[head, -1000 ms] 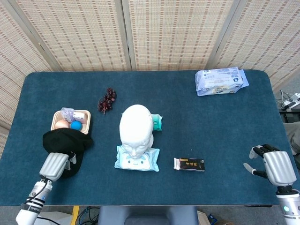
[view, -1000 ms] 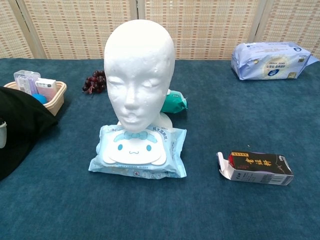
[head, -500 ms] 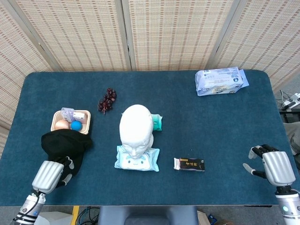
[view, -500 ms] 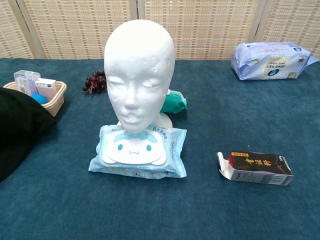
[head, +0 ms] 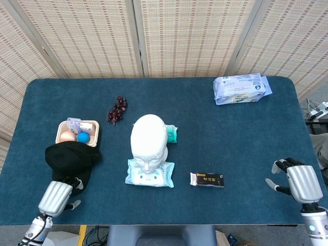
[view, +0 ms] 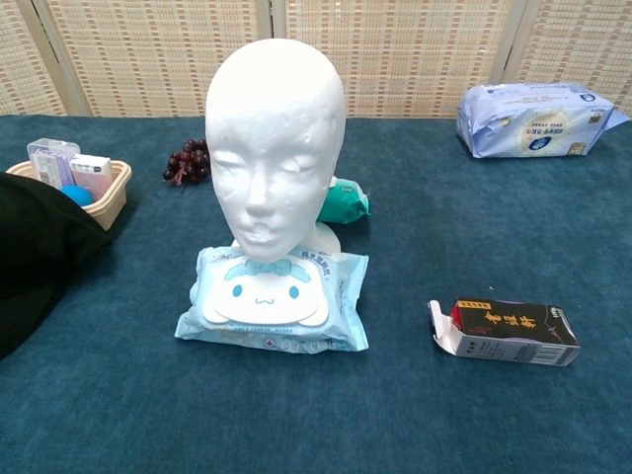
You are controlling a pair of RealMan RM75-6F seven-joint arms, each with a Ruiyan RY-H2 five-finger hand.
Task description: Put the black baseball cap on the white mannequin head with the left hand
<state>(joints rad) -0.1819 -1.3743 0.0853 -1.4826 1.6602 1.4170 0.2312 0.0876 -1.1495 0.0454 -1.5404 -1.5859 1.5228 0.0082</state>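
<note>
The white mannequin head (head: 147, 142) stands upright near the middle of the blue table (head: 236, 148), facing the robot, its base hidden behind a pale blue wet-wipe pack (head: 149, 173) printed with a cartoon face that lies at its 6 o'clock. The black baseball cap (head: 70, 160) lies flat on the table well off at the mannequin's 9 o'clock, touching the near edge of a small tan basket (head: 62, 126) that holds an orange ball, a blue ball and small packets. The left hand (head: 56, 197) sits at the cap's 6 o'clock by the table's near edge; its fingers (head: 75, 182) reach to the cap's rim, but whether they grip the fabric cannot be told from the head view, and the chest view shows only the cap (view: 35, 257) at its left border, not the hand. Between cap and mannequin the cloth is bare. A bunch of dark grapes (head: 117, 109) lies at the mannequin's 11 o'clock, a small teal packet (head: 171, 134) just beside it at 2 o'clock, and a dark carton (head: 207, 180) with an open flap at 4 o'clock. A large tissue pack (head: 241, 88) rests far off at 2 o'clock. The right hand (head: 297, 183) hovers at the table's right near corner, fingers apart, holding nothing.
</note>
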